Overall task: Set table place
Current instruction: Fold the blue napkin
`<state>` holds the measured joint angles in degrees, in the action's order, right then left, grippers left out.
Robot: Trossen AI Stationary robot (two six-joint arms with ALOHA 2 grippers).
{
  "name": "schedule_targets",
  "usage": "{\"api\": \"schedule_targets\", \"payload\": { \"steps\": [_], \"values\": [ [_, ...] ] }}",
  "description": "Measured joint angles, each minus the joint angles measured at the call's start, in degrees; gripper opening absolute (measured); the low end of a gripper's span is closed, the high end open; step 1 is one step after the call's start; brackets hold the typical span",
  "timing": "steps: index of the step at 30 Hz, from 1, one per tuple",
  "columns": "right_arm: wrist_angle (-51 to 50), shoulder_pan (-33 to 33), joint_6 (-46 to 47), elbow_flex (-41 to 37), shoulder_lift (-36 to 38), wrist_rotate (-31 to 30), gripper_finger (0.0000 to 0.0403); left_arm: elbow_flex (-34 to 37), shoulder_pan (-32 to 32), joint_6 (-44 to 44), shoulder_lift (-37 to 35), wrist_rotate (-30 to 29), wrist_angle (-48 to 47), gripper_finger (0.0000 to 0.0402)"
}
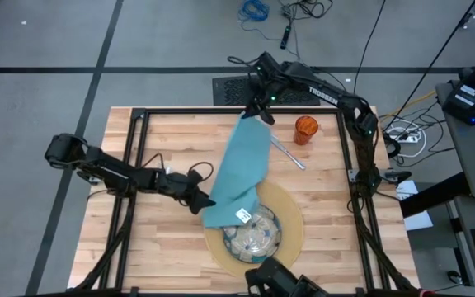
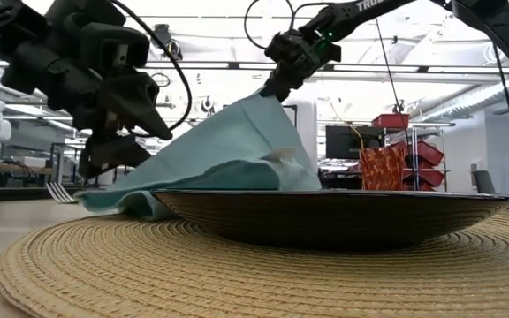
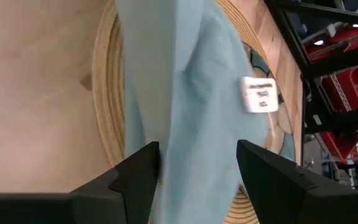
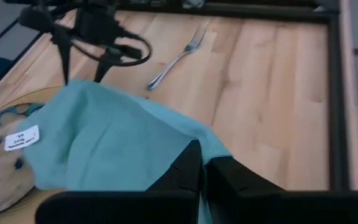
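White lettering "TROSSEN" on right arm (image 1: 323,95), on link behind right gripper (image 1: 258,111), readable from high view. Low view shows only cut-off letters "TR" on same arm at frame top. Small white tag (image 3: 259,94) sewn on napkin (image 3: 191,106), just ahead of left gripper (image 3: 197,165) fingertips; printed lines on tag too small to read.

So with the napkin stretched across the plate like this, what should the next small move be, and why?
Probably the right gripper should draw the napkin sideways off the plate. It is shut on the cloth's far corner, lifting it, while the near end drapes over the plate and mat. The left gripper stands open at that near end, holding nothing.
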<state>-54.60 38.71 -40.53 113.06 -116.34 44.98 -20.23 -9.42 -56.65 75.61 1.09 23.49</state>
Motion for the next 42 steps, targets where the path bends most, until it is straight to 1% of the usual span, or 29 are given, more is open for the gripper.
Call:
{"api": "schedule_targets", "payload": {
  "steps": [7, 11, 16, 20, 23, 33, 37, 42],
  "values": [
    [3.24, 1.73, 1.86, 0.0, 0.88, 0.38, 0.0, 0.0, -3.72, -2.78, 0.13, -5.01, 0.0, 0.02],
    [4.51, 2.17, 2.36, 0.0, 0.88, 0.43, 0.0, 0.0, -5.5, -4.6, 2.02, -7.04, -0.37, 0.02],
    [5.73, 2.15, 2.88, 0.0, 0.88, 1.66, 0.0, -0.4, -7.0, -7.21, 7.66, -7.42, -0.48, 0.02],
    [6.07, 2.15, 3.03, 0.0, 0.88, 1.73, 0.0, -0.94, -7.77, -7.07, 9.24, -7.52, 2.18, 0.0199],
    [6.07, 2.17, 3.03, 0.0, 0.88, 1.74, 0.0, -0.94, -8.02, -7.03, 9.29, -7.62, 2.03, 0.0186],
    [6.19, 2.22, 3.03, 0.0, 0.88, 1.69, 0.0, -0.94, -10.71, -7.57, 9.29, -7.68, 3.85, 0.011],
    [6.34, 2.47, 3.25, 0.0, 0.88, 1.69, 0.0, -0.94, -11.36, -7.59, 9.29, -7.68, 6.08, 0.0101],
    [6.42, 2.89, 3.73, 0.0, 0.88, 1.65, 0.0, -1.4, -12.63, -7.62, 9.29, -7.67, 6.2, 0.01]
  ]
}}
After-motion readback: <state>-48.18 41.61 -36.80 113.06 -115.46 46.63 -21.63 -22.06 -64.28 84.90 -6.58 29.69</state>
